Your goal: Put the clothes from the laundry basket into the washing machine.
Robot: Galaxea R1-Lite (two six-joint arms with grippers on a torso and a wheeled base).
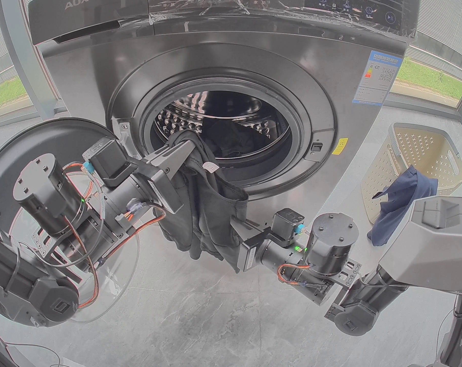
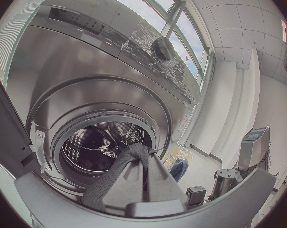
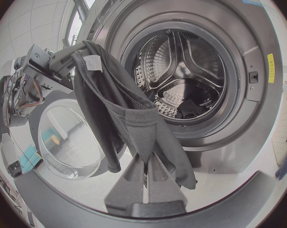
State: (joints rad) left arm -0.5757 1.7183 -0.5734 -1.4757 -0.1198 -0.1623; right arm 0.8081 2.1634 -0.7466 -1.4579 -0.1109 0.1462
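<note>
While stretched wide for feeding in: dark garment (image 1: pixel 205 205), clamped in closed left gripper (image 1: pixel 189 146) and closed right gripper (image 3: pixel 146 157), hanging before washing machine (image 1: pixel 317 77) mouth; blue garment (image 1: pixel 401 200) draped over laundry basket (image 1: pixel 429 128).

Laundry rm: washer (image 1: pixel 226 62), tiled floor (image 1: pixel 200 312), big windows (image 2: pixel 187 29)

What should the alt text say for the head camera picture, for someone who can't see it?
Two robot arms hold a dark garment between them, left hand and right hand each clamped on it, before the open washing machine. A blue garment hangs over the laundry basket to the right.
</note>
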